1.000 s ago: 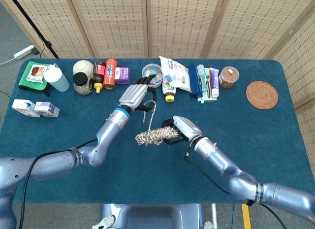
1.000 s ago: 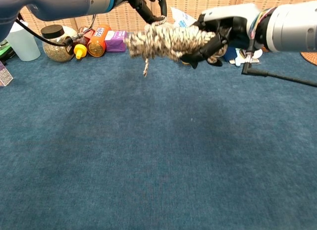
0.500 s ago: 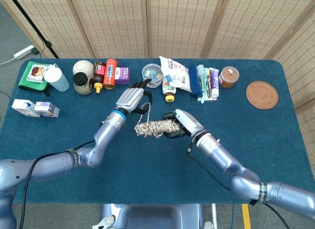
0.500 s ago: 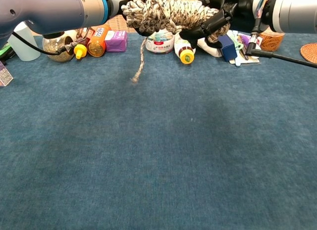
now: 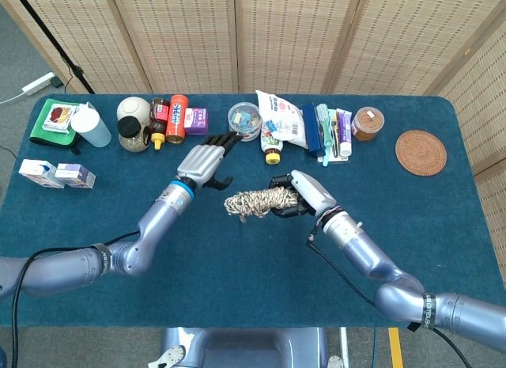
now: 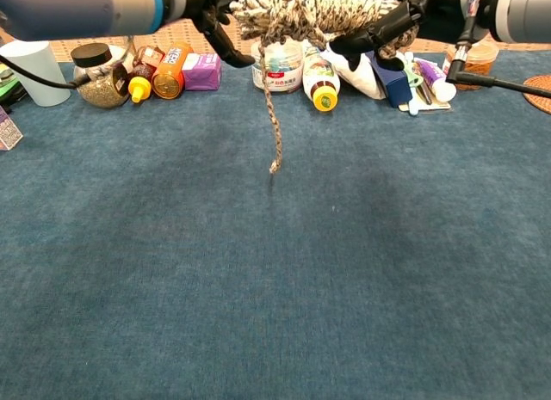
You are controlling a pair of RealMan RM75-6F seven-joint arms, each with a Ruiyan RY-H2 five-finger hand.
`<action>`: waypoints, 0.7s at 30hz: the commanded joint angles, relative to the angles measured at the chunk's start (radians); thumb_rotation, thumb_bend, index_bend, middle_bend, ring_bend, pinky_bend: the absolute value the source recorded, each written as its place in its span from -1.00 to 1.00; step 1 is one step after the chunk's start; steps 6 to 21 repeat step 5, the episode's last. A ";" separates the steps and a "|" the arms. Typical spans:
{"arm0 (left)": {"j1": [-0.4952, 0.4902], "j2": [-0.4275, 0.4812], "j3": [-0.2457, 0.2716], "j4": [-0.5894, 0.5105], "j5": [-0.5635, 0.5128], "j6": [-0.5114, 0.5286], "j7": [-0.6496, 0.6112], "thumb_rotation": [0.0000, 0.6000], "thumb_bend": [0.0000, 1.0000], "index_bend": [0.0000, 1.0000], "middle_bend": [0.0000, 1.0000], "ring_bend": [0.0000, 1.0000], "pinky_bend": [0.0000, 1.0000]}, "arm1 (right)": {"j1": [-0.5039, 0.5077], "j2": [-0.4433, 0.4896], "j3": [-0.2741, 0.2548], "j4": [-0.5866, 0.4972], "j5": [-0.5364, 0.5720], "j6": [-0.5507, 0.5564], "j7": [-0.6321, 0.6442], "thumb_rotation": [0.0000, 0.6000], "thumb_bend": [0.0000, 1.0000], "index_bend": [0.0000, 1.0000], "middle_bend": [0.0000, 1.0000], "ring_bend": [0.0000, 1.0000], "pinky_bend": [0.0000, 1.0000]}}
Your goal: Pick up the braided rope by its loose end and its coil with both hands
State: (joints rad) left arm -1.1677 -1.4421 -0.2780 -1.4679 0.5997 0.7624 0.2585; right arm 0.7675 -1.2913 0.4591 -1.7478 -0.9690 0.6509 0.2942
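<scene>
The braided rope's coil (image 5: 257,202) hangs in the air above the middle of the blue table, and my right hand (image 5: 298,197) grips its right end from behind. In the chest view the coil (image 6: 310,6) sits at the top edge with the right hand (image 6: 392,17) wrapped around it. The loose end (image 6: 273,125) dangles straight down from the coil's left part, its tip free above the cloth. My left hand (image 5: 204,158) hovers up and to the left of the coil with its fingers spread and holds nothing; the left hand (image 6: 211,17) shows beside the coil.
A row of goods lines the back of the table (image 5: 95,225): a clear cup (image 5: 93,127), jars and bottles (image 5: 168,119), a round tin (image 5: 244,117), a white bag (image 5: 282,119), toothpaste packs (image 5: 330,130). A woven coaster (image 5: 421,152) lies far right, small cartons (image 5: 57,174) far left.
My left hand has let go of the loose end and drawn away to the left, fingers spread. The end now hangs straight down. My right hand has carried the coil higher and slightly rightward.
</scene>
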 commanded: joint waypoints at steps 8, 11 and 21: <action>0.036 0.210 0.066 -0.243 -0.022 0.134 0.155 1.00 -0.52 -1.00 -1.00 -1.00 -1.00 | 0.003 0.023 -0.021 -0.006 0.022 0.030 -0.011 1.00 0.29 0.37 0.28 0.08 0.53; 0.036 0.210 0.066 -0.243 -0.022 0.134 0.155 1.00 -0.52 -1.00 -1.00 -1.00 -1.00 | 0.003 0.023 -0.021 -0.006 0.022 0.030 -0.011 1.00 0.29 0.37 0.28 0.08 0.53; 0.036 0.210 0.066 -0.243 -0.022 0.134 0.155 1.00 -0.52 -1.00 -1.00 -1.00 -1.00 | 0.003 0.023 -0.021 -0.006 0.022 0.030 -0.011 1.00 0.29 0.37 0.28 0.08 0.53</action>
